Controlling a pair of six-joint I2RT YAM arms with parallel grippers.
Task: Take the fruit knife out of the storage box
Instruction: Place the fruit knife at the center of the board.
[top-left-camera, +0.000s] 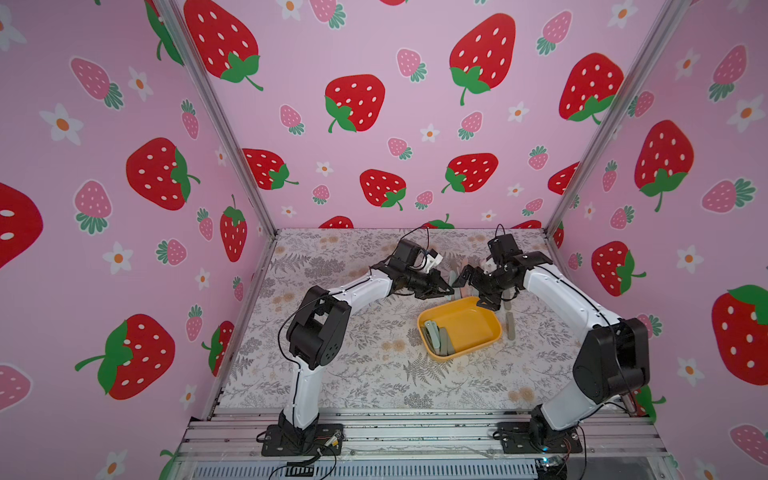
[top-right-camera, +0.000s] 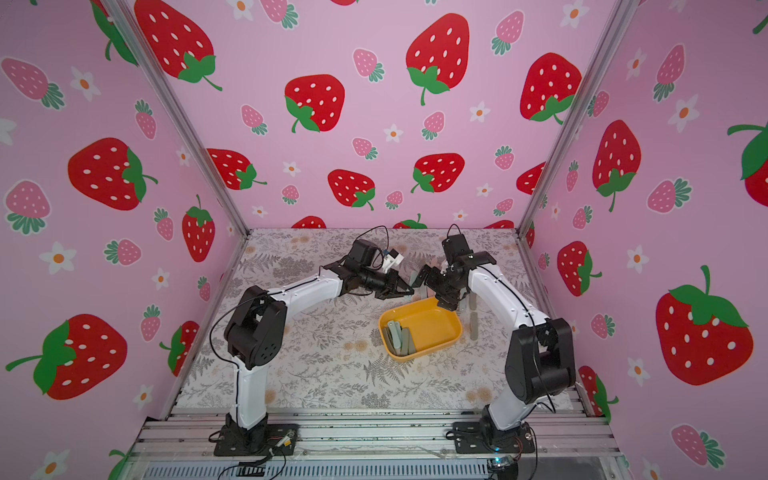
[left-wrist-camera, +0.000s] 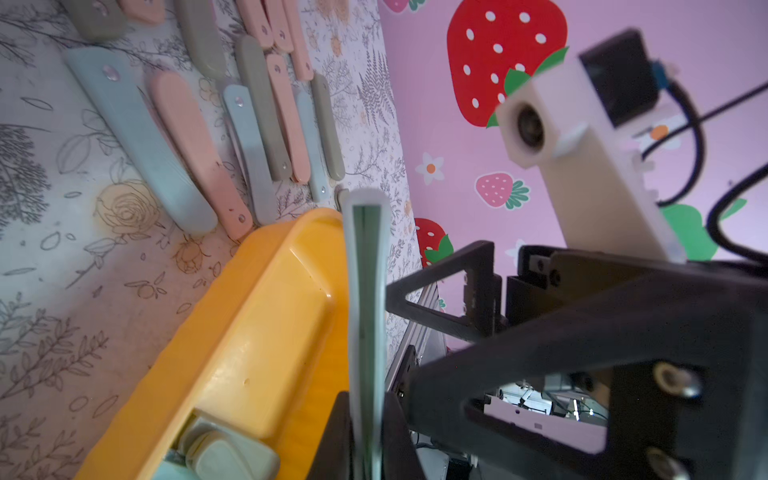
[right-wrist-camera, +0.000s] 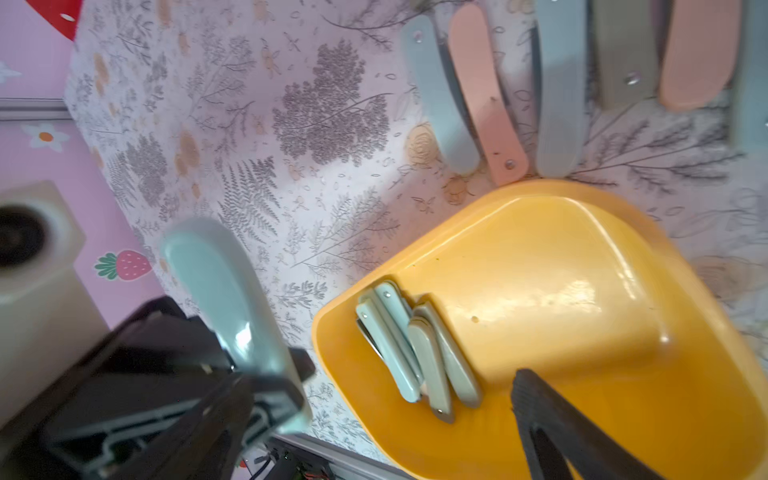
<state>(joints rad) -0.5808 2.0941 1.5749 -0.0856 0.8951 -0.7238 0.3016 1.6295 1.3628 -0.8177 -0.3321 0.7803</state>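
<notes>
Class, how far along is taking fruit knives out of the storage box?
Done: a row of knives lies on the table beside the storage box. In hand: the left end effector clamps a pale green knife; the right end effector is open. Left: several knives in the box.

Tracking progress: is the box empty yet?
Not empty. Several folded knives lie bunched at one end of the box; the rest is bare.
</notes>
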